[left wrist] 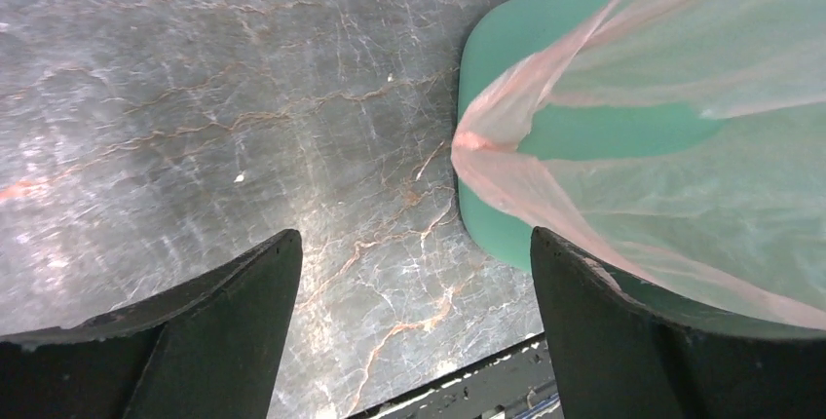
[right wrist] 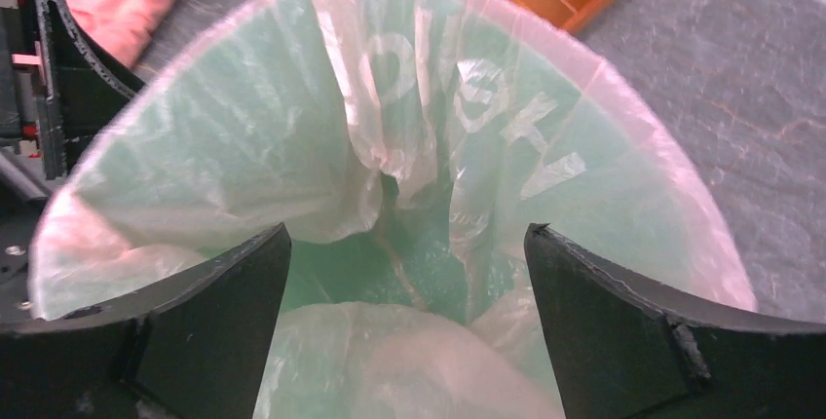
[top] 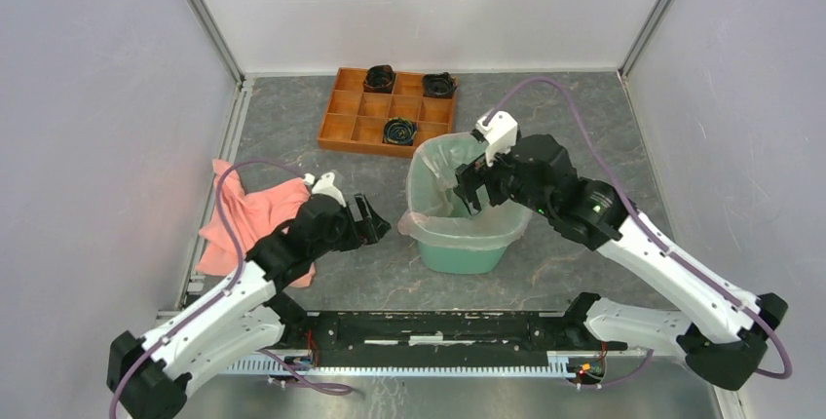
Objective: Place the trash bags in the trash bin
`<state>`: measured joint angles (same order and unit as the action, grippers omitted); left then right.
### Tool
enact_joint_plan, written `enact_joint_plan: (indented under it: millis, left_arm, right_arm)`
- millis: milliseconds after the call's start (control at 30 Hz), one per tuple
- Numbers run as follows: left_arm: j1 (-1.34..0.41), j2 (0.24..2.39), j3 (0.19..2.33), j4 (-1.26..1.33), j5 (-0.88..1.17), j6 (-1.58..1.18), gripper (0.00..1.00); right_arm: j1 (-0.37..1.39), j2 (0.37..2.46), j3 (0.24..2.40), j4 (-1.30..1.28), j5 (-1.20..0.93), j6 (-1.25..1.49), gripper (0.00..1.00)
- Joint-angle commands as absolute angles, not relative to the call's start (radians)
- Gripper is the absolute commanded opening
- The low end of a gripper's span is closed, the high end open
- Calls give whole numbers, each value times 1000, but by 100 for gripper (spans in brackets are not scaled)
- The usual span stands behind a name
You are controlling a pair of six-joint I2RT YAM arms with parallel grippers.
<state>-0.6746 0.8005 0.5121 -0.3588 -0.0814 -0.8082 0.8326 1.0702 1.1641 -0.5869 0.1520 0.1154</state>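
The mint-green trash bin (top: 458, 258) stands mid-table, with a thin pale-pink trash bag (top: 435, 227) lining it and folded out over its rim. In the left wrist view a corner of the bag (left wrist: 682, 97) drapes over the green bin (left wrist: 502, 78). My left gripper (top: 380, 226) (left wrist: 414, 244) hangs just left of the bin, open, with only tabletop between its fingers. My right gripper (top: 477, 197) (right wrist: 407, 234) hovers over the bin's mouth, open and empty. It looks down into the bag (right wrist: 429, 117), whose film is bunched along the far wall and at the bottom.
An orange compartment tray (top: 341, 117) with black coiled items (top: 399, 131) sits at the back. A salmon-pink cloth (top: 255, 219) lies on the left under my left arm. Enclosure walls close in both sides, and the black base rail (top: 438, 326) runs along the near edge.
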Motion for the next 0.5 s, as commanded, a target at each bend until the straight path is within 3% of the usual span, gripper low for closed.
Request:
enact_joint_plan:
  millis: [0,300,467]
  left_arm:
    - [-678,670,596,-534,-157,-804,94]
    - [-677,576,845,-674,-165,-735,95]
    - [-677,569,1195,-695,-170,-584,100]
  right_arm:
    - [837,974,1189,-504,31,92,98]
    - [836,923,1228,-482,-44,123,98]
    - [836,775,1325,-575,98,91,98]
